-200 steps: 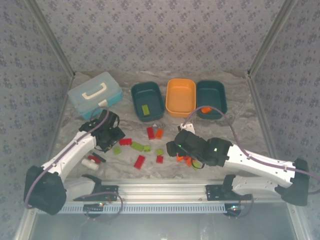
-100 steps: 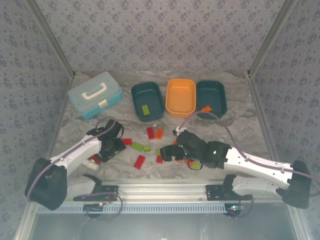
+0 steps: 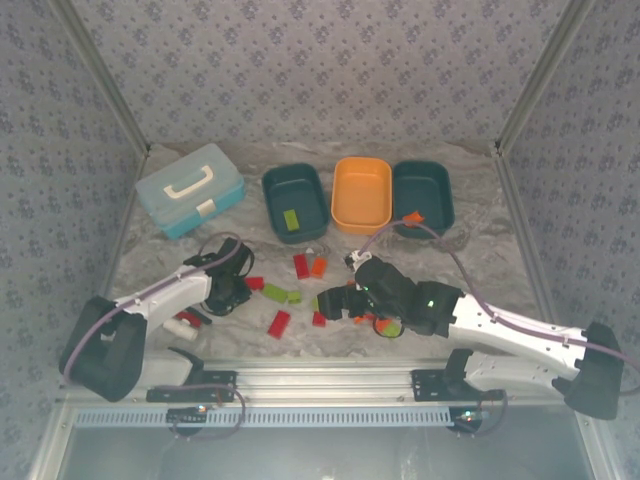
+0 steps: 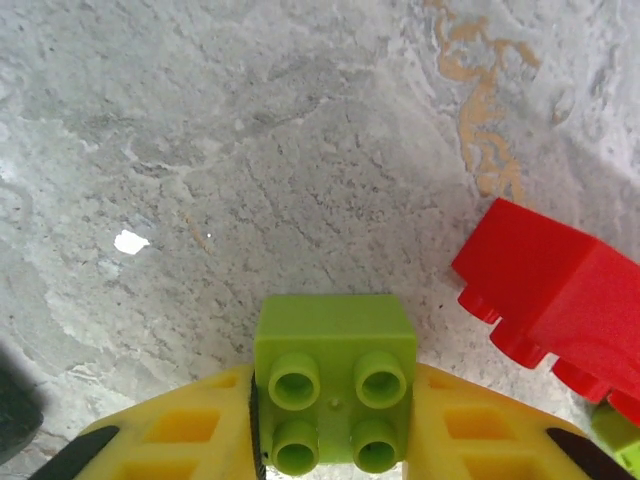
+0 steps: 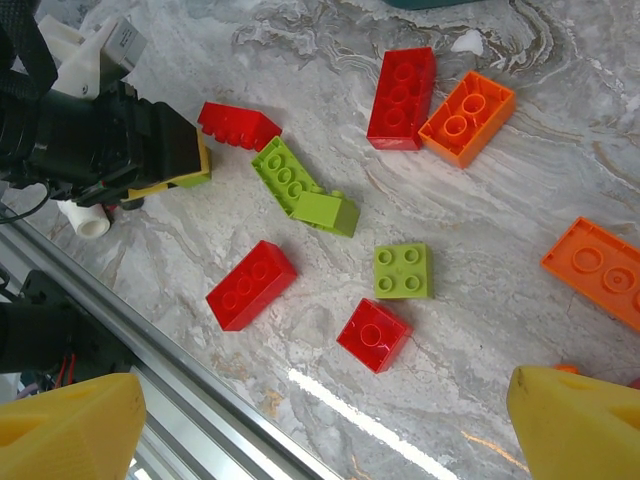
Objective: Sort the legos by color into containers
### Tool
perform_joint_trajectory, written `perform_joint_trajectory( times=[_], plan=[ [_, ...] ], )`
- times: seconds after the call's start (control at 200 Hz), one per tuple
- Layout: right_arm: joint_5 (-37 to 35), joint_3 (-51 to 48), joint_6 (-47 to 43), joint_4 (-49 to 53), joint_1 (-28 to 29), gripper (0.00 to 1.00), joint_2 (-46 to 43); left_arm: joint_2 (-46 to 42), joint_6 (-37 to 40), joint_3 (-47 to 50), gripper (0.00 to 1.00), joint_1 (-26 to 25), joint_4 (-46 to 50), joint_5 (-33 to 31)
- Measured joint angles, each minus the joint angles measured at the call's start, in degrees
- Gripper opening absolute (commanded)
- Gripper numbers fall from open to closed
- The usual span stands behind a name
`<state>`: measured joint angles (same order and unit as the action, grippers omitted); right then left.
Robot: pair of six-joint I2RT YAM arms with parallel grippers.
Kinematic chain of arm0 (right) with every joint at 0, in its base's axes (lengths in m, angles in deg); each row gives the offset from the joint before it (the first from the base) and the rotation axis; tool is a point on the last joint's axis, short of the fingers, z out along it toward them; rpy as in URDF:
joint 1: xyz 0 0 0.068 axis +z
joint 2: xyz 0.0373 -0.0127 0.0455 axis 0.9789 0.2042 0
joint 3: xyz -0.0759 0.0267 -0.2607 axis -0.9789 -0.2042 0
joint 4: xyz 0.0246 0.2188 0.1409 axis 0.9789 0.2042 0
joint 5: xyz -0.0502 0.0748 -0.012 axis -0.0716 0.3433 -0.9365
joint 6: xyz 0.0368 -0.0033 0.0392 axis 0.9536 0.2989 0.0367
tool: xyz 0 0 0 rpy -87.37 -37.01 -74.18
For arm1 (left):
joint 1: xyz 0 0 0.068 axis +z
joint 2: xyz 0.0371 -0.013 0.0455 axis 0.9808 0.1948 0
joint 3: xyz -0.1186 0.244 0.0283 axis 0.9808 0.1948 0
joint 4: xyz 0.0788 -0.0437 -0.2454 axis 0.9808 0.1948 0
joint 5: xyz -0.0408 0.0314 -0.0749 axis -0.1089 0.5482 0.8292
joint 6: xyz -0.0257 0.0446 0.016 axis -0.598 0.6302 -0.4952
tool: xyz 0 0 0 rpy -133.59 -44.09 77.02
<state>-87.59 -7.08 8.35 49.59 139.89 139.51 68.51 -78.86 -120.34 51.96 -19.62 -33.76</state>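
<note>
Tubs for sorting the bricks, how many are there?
3, in a row at the back: the left dark teal tub, the orange tub in the middle, and the right dark teal tub. None seems hidden.

Your teal tub [image 3: 290, 190], orange tub [image 3: 361, 195] and second teal tub [image 3: 423, 195] sit at 12 o'clock. Red, orange and green bricks [image 3: 279, 323] lie loose toward 6 o'clock; one green brick [image 4: 335, 380] is pinched, bumps up.

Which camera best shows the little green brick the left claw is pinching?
The left wrist view: the lime green four-stud brick sits close up, studs facing the camera, clamped between the left gripper and its yellow fingers. In the top external and right wrist views, the gripper's dark body largely covers it.
</note>
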Motion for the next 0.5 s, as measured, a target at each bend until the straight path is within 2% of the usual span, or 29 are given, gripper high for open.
perform_joint_trajectory(
  times=[0.215, 0.32, 0.4, 0.505],
  plan=[
    [0.0, -0.13, 0.0, 0.07, -0.92, 0.95, -1.46, -6.34, 0.26, -0.7, 0.31, -0.66, 4.5, -3.02],
    [-0.94, -0.13, 0.04, 0.17, -2.36, 0.94, -3.98, -8.61, 2.51, -6.6, 0.31, -0.74, 8.04, -3.8],
    [-2.03, -0.07, 0.07, 0.61, -4.33, 0.93, -5.27, -4.57, 5.31, -15.23, 0.28, -0.74, 8.37, -3.5],
    [-3.04, 0.28, 0.28, 1.84, -7.85, 0.93, -5.22, 6.4, 8.74, -28.04, 0.27, -1.38, 6.6, -1.81]
  ],
)
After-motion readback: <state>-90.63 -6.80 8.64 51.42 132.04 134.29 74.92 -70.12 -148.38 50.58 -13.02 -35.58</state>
